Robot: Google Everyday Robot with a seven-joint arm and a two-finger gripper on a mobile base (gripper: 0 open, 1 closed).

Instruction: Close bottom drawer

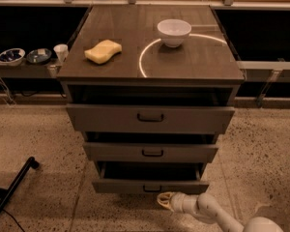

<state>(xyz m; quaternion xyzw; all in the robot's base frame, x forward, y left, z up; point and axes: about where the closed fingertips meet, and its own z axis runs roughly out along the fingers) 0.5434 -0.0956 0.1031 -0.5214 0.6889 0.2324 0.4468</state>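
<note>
The bottom drawer is the narrowest of three grey-brown drawer fronts on the cabinet and stands pulled out, its dark pull handle near the lower edge. My gripper is at the end of the white arm coming in from the lower right. It sits just below and in front of the bottom drawer's front, right under the handle, close to the floor.
The top drawer and middle drawer also stand open. A white bowl and a yellow sponge lie on the cabinet top. Small bowls and a cup sit on a low ledge at left. A black bar lies on the floor at left.
</note>
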